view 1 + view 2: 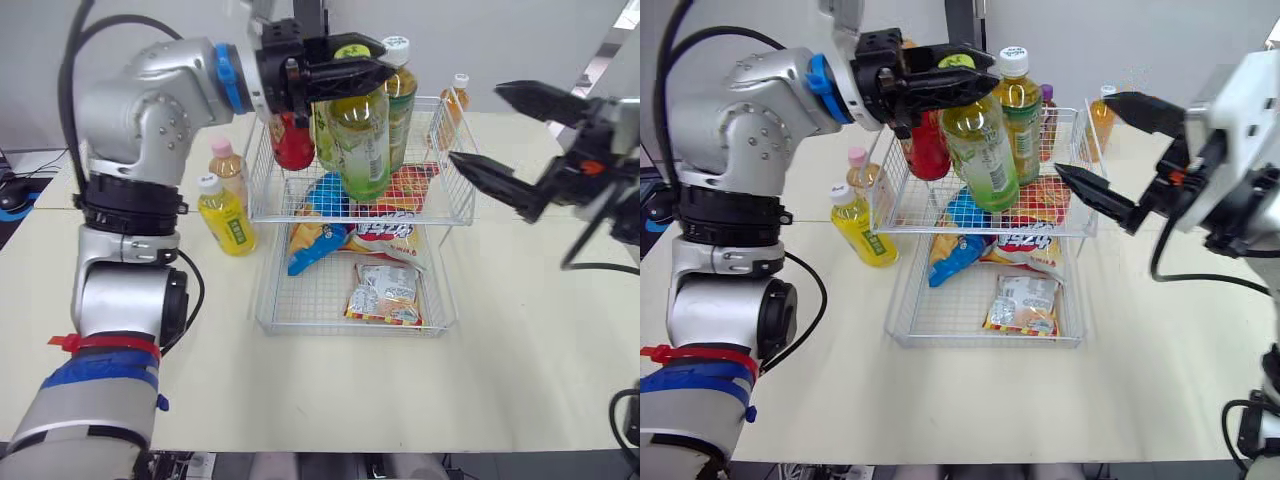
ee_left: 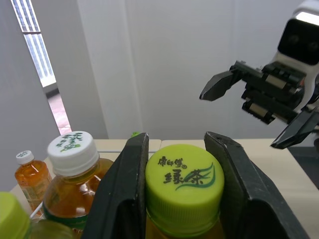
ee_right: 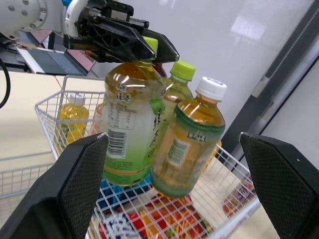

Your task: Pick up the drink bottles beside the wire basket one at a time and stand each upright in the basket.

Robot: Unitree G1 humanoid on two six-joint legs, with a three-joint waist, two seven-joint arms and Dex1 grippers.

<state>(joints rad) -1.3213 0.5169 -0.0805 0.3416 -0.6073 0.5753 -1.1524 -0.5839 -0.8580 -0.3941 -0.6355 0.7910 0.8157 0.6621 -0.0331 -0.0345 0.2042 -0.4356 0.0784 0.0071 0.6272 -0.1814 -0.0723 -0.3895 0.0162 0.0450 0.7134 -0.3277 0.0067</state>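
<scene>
The left gripper (image 1: 380, 60) covers the neck of the green tea bottle (image 1: 362, 140) and the top of the red bottle (image 1: 293, 145) at its nine o'clock. A green-capped bottle (image 3: 182, 70) stands mostly hidden behind the tea bottle. The label of the small orange bottle (image 1: 452, 105), at the tea bottle's two o'clock, is too small to read.

Green-tea bottle (image 1: 362, 145), lime cap, hangs slightly tilted over the wire basket (image 1: 262, 175) — white-cap bottle (image 1: 402, 90) and red bottle (image 1: 293, 145) upright inside. Yellow bottle (image 1: 228, 220) stands just left.
</scene>
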